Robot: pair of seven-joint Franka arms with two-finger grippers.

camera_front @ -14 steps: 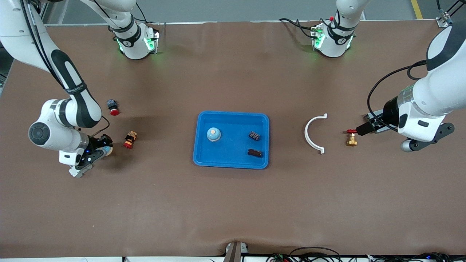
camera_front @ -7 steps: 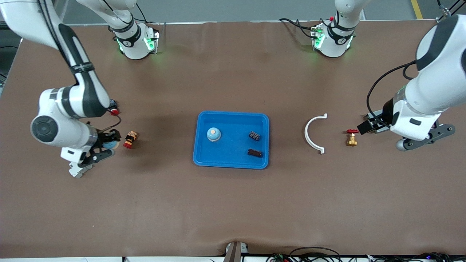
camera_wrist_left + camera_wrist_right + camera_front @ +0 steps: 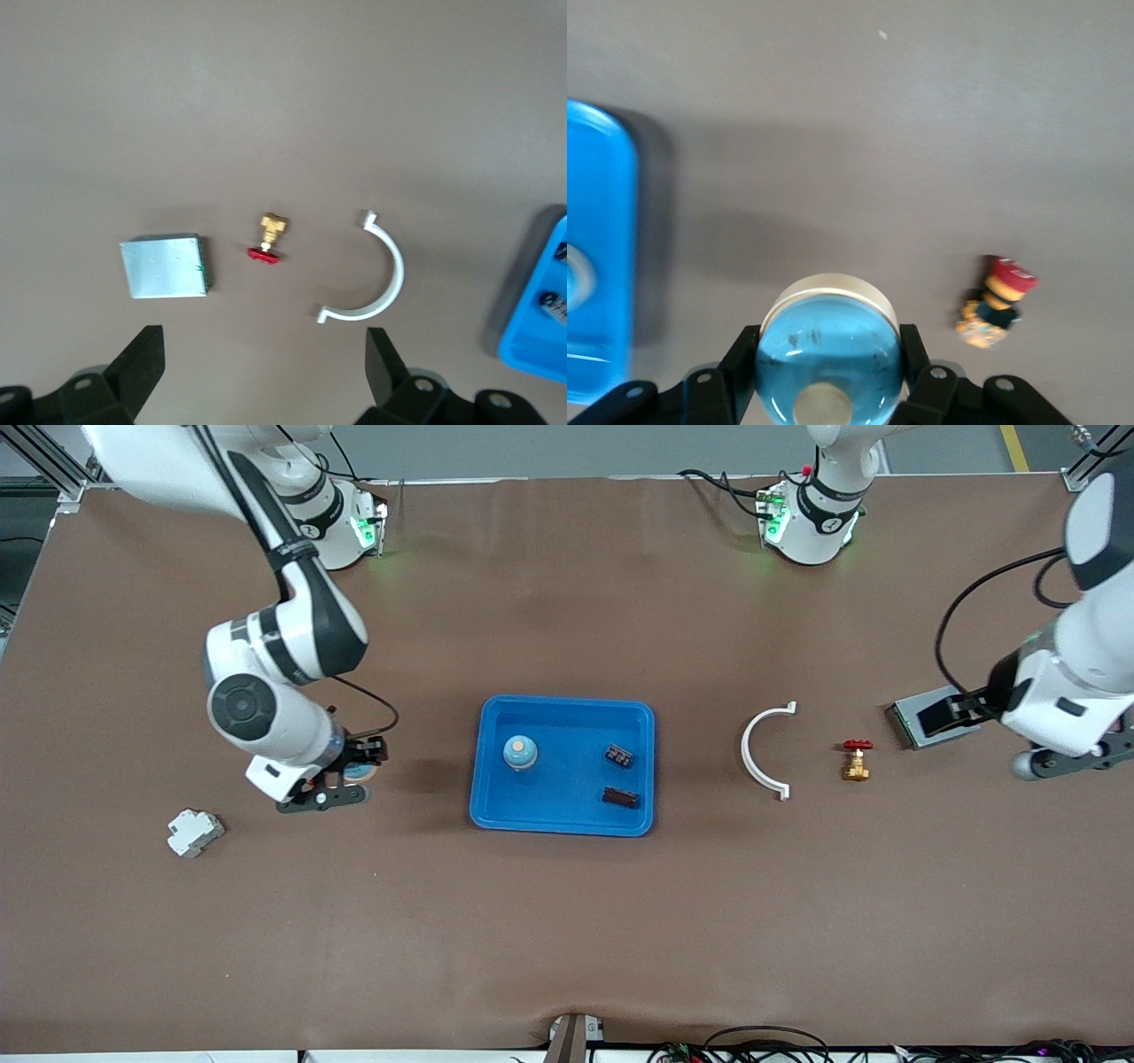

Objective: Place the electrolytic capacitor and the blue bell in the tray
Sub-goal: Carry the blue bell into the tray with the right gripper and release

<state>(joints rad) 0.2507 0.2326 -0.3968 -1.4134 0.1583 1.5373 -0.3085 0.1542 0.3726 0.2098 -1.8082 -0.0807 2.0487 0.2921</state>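
The blue tray (image 3: 567,819) lies mid-table. In it stand a blue bell (image 3: 520,752) with a pale button and a dark maroon electrolytic capacitor (image 3: 620,797). My right gripper (image 3: 353,773) is shut on a second blue bell (image 3: 828,354), black fingers (image 3: 744,359) on both its sides. It hangs over bare table just outside the tray's (image 3: 598,257) rim, toward the right arm's end. My left gripper (image 3: 946,716) is open and empty (image 3: 264,372), over a flat grey-green plate (image 3: 908,724) at the left arm's end.
A small black block (image 3: 618,755) also sits in the tray. A white half-ring (image 3: 760,751), a brass valve with a red handle (image 3: 856,760) and the plate (image 3: 166,266) lie toward the left arm's end. A white clip block (image 3: 195,833) and a toy figure (image 3: 997,301) lie toward the right arm's end.
My right arm has carried the held bell across the table toward the tray, uncovering the white clip block. My left arm has drawn back from the valve toward its end of the table.
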